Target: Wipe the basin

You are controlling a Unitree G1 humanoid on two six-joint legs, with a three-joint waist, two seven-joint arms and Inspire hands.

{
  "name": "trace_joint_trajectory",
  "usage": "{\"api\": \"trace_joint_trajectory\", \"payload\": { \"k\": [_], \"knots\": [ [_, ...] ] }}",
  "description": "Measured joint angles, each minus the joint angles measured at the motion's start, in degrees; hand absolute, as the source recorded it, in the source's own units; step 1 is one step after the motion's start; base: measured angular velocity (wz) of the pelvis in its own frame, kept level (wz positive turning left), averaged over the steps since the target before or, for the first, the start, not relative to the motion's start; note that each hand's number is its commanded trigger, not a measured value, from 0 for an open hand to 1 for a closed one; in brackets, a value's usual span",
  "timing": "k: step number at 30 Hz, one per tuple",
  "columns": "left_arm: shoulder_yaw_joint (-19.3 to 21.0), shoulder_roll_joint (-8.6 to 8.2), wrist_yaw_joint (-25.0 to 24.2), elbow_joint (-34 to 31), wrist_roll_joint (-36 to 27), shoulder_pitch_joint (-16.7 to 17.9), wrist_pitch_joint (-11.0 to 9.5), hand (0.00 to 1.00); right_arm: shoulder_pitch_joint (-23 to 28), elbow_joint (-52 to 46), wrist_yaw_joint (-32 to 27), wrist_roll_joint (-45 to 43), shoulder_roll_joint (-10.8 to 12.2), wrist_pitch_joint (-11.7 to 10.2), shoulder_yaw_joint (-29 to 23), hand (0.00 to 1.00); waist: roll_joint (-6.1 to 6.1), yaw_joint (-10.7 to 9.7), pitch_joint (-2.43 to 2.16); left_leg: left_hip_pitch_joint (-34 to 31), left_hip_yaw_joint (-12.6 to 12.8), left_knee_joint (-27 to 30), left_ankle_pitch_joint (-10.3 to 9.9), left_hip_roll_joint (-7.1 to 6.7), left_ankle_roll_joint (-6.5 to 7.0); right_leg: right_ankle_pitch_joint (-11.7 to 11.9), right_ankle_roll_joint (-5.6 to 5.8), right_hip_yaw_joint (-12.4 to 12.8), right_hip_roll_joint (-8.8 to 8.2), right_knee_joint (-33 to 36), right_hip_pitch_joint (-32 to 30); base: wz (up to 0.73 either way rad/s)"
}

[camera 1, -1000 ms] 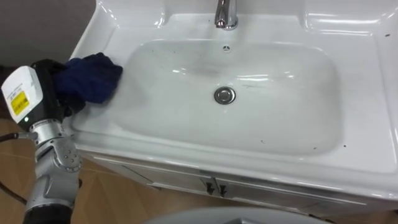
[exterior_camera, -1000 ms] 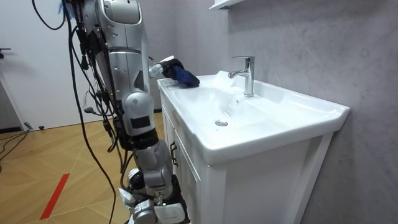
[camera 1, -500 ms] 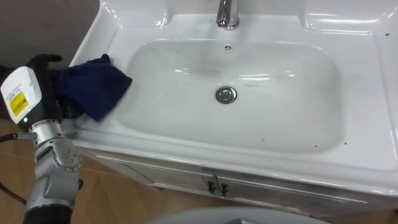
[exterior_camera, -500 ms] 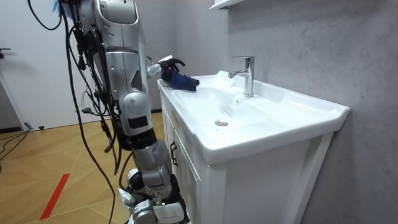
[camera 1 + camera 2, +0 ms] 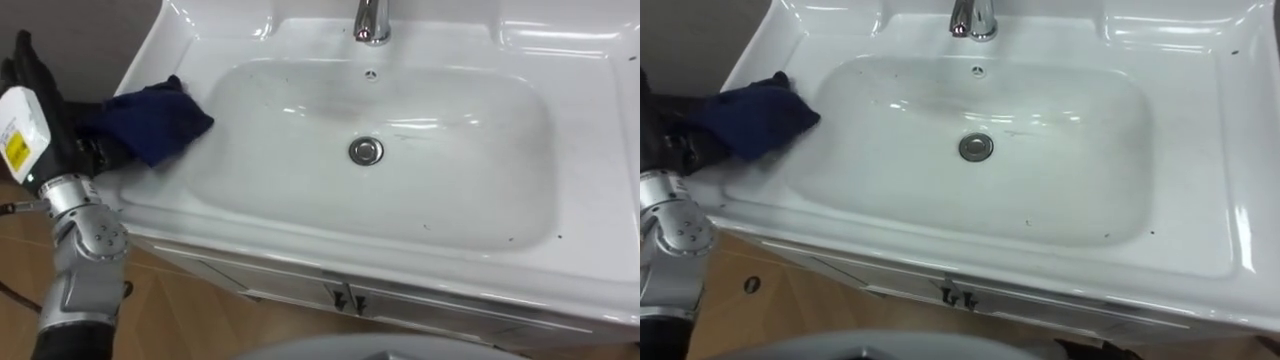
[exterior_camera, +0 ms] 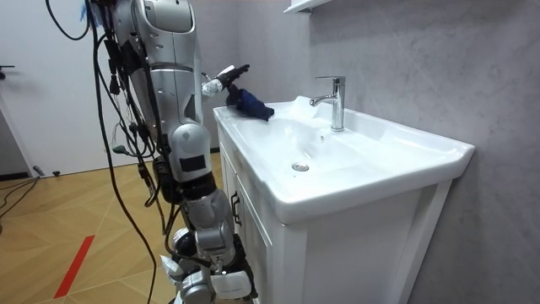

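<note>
A dark blue cloth [image 5: 150, 122] lies bunched on the left rim of the white basin [image 5: 400, 210], its edge hanging slightly over the bowl. My left hand [image 5: 40, 95] is at the basin's left edge beside the cloth, open, with its fingers straightened and off the cloth. In the room view the same hand [image 6: 226, 78] is raised just above the cloth [image 6: 251, 104], fingers pointing right and only slightly up. A few small dark specks dot the bowl's lower right. I stand near the middle of the basin's front.
A chrome faucet [image 5: 372, 20] stands at the back centre and a metal drain [image 5: 366, 151] sits mid-bowl. Below the front rim are white cabinet doors with small handles [image 5: 345, 300]. Wooden floor lies to the left.
My left hand has uncurled from the cloth and lifted up and back to the left. The cloth stays on the left rim, spread a little wider.
</note>
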Motion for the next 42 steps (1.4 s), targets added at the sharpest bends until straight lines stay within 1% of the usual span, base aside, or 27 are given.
{"api": "trace_joint_trajectory", "payload": {
  "k": [1, 2, 4, 5, 6, 7, 9, 10, 11, 12, 13, 14, 18, 19, 21, 23, 26, 31, 34, 35, 36, 37, 38, 39, 40, 41, 42],
  "knots": [
    [0.0, 0.01, 0.0, -0.6, -1.1, 0.0, -0.5, 0.0, -0.2, 0.0, 0.0, -0.1, 0.0, 0.0, 0.0, 0.0, -0.23, 0.0, 0.15, 0.0, 0.0, 0.0, 0.0, 0.0, 0.0, 0.0, 0.01, 0.1, 0.01, 0.0, 0.0, -0.04],
    [0.0, 0.01, -0.2, -1.4, -2.4, 0.0, -0.8, 0.0, -0.3, 0.0, -0.1, -0.1, 0.0, 0.0, 0.0, 0.0, -0.16, 0.0, 0.12, 0.0, 0.0, 0.0, 0.0, 0.0, 0.0, 0.0, 0.01, 0.2, 0.02, 0.0, 0.0, -0.04],
    [0.0, 0.0, -0.8, -2.6, -6.0, 0.0, -1.2, 0.0, -0.4, 0.0, -0.3, 0.0, 0.0, 0.0, 0.3, 0.0, -0.35, 0.1, 0.22, 0.0, -0.1, 0.1, 0.0, 0.01, 0.0, 0.0, 0.02, 0.2, 0.03, 0.0, 0.0, 0.0],
    [0.0, 0.0, -1.1, -3.7, -9.5, 0.0, -1.2, 0.0, -0.5, 0.0, -0.7, 0.0, 0.1, 0.0, 0.5, 0.0, -0.08, 0.2, 0.05, 0.0, -0.1, 0.1, 0.0, 0.01, 0.0, -0.1, 0.02, 0.2, 0.03, 0.0, 0.0, 0.0],
    [0.0, 0.0, -1.3, -4.5, -12.5, 0.0, -1.2, 0.0, -0.6, -0.1, -0.9, 0.1, 0.2, 0.0, 0.5, 0.0, -0.36, 0.2, 0.24, 0.0, -0.1, 0.1, 0.0, 0.0, 0.0, -0.1, 0.02, 0.2, 0.03, 0.0, 0.0, 0.0],
    [0.1, 0.0, -1.5, -4.8, -13.8, 0.0, -1.3, 0.0, -0.6, -0.1, -1.1, 0.1, 0.2, 0.0, 0.6, 0.0, -0.27, 0.3, 0.18, 0.0, -0.1, 0.1, 0.0, 0.0, 0.0, -0.1, 0.02, 0.2, 0.02, 0.0, 0.0, 0.0],
    [0.6, 0.0, -2.3, -5.2, -19.7, -0.1, -1.5, 0.0, -0.7, -0.1, -1.4, 0.1, 0.3, 0.0, 0.6, 0.0, -0.17, 0.3, 0.08, 0.1, -0.1, 0.1, 0.0, -0.01, 0.0, -0.1, 0.02, 0.2, 0.02, 0.0, 0.1, 0.0],
    [0.9, 0.0, -2.4, -5.2, -21.2, -0.1, -1.5, 0.0, -0.7, -0.1, -1.4, 0.1, 0.3, 0.0, 0.5, 0.0, -0.04, 0.3, -0.01, 0.2, -0.1, 0.1, 0.0, 0.0, 0.0, -0.1, 0.02, 0.2, 0.01, 0.0, 0.1, 0.0],
    [1.7, -0.01, -3.1, -5.2, -23.9, -0.1, -1.4, 0.0, -0.6, -0.1, -1.3, 0.1, 0.3, 0.0, 0.5, 0.0, -0.49, 0.3, 0.24, 0.3, -0.1, 0.1, 0.0, 0.0, 0.0, -0.1, 0.02, 0.1, 0.02, 0.0, 0.4, 0.0],
    [2.7, -0.01, -3.7, -5.6, -25.9, -0.1, -1.4, 0.0, -0.5, -0.2, -1.2, 0.1, 0.3, 0.0, 0.5, 0.0, -0.15, 0.3, 0.0, 0.5, 0.0, 0.1, 0.0, 0.0, 0.01, -0.1, 0.02, 0.1, 0.03, 0.0, 0.5, 0.0],
    [3.2, -0.01, -3.8, -5.8, -26.8, -0.1, -1.4, 0.0, -0.4, -0.2, -1.2, 0.1, 0.2, 0.0, 0.5, 0.0, -0.49, 0.3, 0.19, 0.4, 0.0, 0.1, 0.0, 0.0, 0.02, -0.1, 0.02, 0.1, 0.02, 0.0, 0.5, 0.0],
    [4.0, -0.02, -4.3, -6.5, -29.2, -0.1, -1.4, 0.0, -0.4, -0.2, -1.2, 0.1, 0.2, 0.1, 0.5, 0.0, -0.69, 0.4, 0.32, 0.3, 0.1, 0.1, -0.1, 0.03, 0.08, -0.1, 0.02, 0.1, 0.03, 0.0, 0.4, 0.0],
    [6.3, -0.43, -4.9, -9.1, -38.4, 0.0, -1.5, 0.0, -0.4, -1.1, -1.2, 0.1, 0.2, 0.1, 0.5, 0.0, -0.69, 0.8, 0.28, 0.2, 0.1, 0.1, -0.1, -0.01, 0.16, -0.1, 0.11, 0.3, -0.02, 0.1, 0.2, 0.0],
    [6.6, -0.44, -4.9, -9.2, -39.2, 0.0, -1.5, 0.0, -0.4, -1.3, -1.2, 0.1, 0.2, 0.1, 0.5, 0.0, -0.75, 0.8, 0.29, 0.2, 0.1, 0.1, -0.1, -0.02, 0.16, -0.1, 0.12, 0.3, -0.03, 0.1, 0.2, 0.0],
    [7.2, -0.56, -5.0, -9.2, -41.5, 0.0, -1.5, 0.0, -0.4, -1.9, -1.2, 0.1, 0.2, 0.1, 0.5, 0.0, -0.57, 1.2, 0.14, 0.3, 0.1, 0.0, -0.1, -0.05, 0.16, -0.1, 0.13, 0.3, -0.02, 0.1, 0.3, 0.0],
    [7.3, -0.89, -4.8, -9.2, -42.0, 0.0, -1.5, 0.0, -0.3, -2.0, -1.2, 0.1, 0.2, 0.1, 0.5, 0.0, -0.58, 1.6, -0.01, 0.4, 0.0, 0.0, -0.1, -0.06, 0.16, -0.1, 0.13, 0.3, 0.01, 0.1, 0.4, 0.02],
    [8.0, -1.6, -4.2, -9.1, -42.7, 0.0, -1.5, 0.0, 0.1, -2.2, -1.2, 0.0, 0.2, 0.2, 0.5, 0.0, -0.71, 1.9, -0.04, 0.6, 0.0, 0.0, -0.1, -0.07, 0.16, -0.1, 0.13, 0.1, 0.02, 0.1, 0.6, 0.02],
    [11.6, -1.56, -3.0, -9.2, -42.6, 0.0, -1.5, 0.0, 0.3, -2.4, -1.1, -0.2, 0.2, 0.0, 0.3, 0.0, -0.64, 1.9, -0.06, 0.4, 0.0, 0.3, -0.1, -0.06, 0.17, -0.1, 0.14, 0.2, -0.02, 0.0, 0.7, -0.01],
    [14.0, -1.56, -1.3, -10.0, -40.8, 0.0, -1.5, 0.0, 0.9, -3.2, -1.2, -0.2, 0.2, 0.0, 0.3, 0.0, -0.44, 2.3, -0.07, -0.6, -0.1, 1.7, -0.3, -0.11, 0.43, -0.1, 0.18, -0.4, -0.19, 0.0, 0.6, 0.07],
    [15.1, -1.56, -0.4, -10.7, -40.5, 0.0, -1.6, 0.0, 1.3, -3.8, -1.3, -0.3, 0.2, 0.1, 0.4, 0.0, -0.36, 2.9, -0.11, -0.9, -0.2, 2.1, -0.4, -0.11, 0.52, -0.1, 0.18, -0.5, -0.22, 0.1, 0.4, 0.03],
    [16.0, -1.42, 0.5, -10.6, -40.5, 0.1, -2.5, 0.0, 2.0, -4.1, -1.3, -0.8, 0.2, 0.1, 0.3, 0.0, -0.19, 3.5, -0.14, -0.9, -0.3, 1.9, -0.4, -0.11, 0.52, -0.1, 0.18, -0.7, -0.21, 0.1, 0.3, 0.05],
    [16.5, -1.4, 0.8, -10.2, -40.5, 0.3, -2.8, 0.0, 2.3, -4.3, -1.3, -1.2, 0.1, 0.1, 0.3, 0.0, -0.11, 3.6, -0.12, -0.8, -0.5, 1.9, -0.4, -0.14, 0.52, -0.1, 0.18, -0.8, -0.21, 0.1, 0.4, 0.04],
    [17.5, -1.39, 1.1, -9.0, -40.5, 1.1, -3.3, 0.0, 2.9, -4.3, -1.4, -2.0, 0.1, 0.1, 0.3, 0.0, -0.14, 4.3, -0.03, -0.7, -0.9, 1.8, -0.4, -0.23, 0.52, -0.1, 0.18, -0.7, -0.22, 0.1, 0.5, 0.0],
    [17.9, -1.37, 1.9, -7.5, -40.5, 2.3, -3.4, 0.0, 3.4, -4.4, -1.5, -2.4, -0.1, 0.1, 0.4, 0.0, 0.02, 5.0, -0.11, -0.7, -1.2, 1.9, -0.4, -0.31, 0.53, -0.2, 0.19, -0.8, -0.27, 0.0, 0.6, 0.0],
    [17.9, -1.37, 2.3, -6.7, -40.5, 3.0, -3.4, 0.0, 3.4, -4.4, -1.7, -2.5, -0.2, 0.1, 0.4, 0.0, 0.18, 5.0, -0.13, -0.8, -1.5, 1.9, -0.4, -0.37, 0.53, -0.2, 0.24, -0.9, -0.29, 0.0, 0.6, 0.1],
    [17.8, -1.38, 2.7, -4.2, -40.4, 4.0, -3.4, 0.0, 3.4, -4.4, -2.0, -2.9, -0.4, 0.1, 0.6, 0.0, 0.36, 5.4, -0.15, -1.0, -1.6, 2.0, -0.4, -0.46, 0.53, -0.3, 0.3, -1.1, -0.32, 0.1, 0.5, 0.13],
    [17.7, -1.41, 2.7, -1.2, -40.4, 5.2, -3.4, 0.0, 3.3, -4.4, -2.2, -3.7, -0.5, 0.1, 0.6, 0.0, 0.49, 6.3, -0.33, -1.4, -1.6, 2.0, -0.4, -0.47, 0.54, -0.4, 0.32, -1.7, -0.43, 0.1, 0.1, 0.11]
  ]
}}
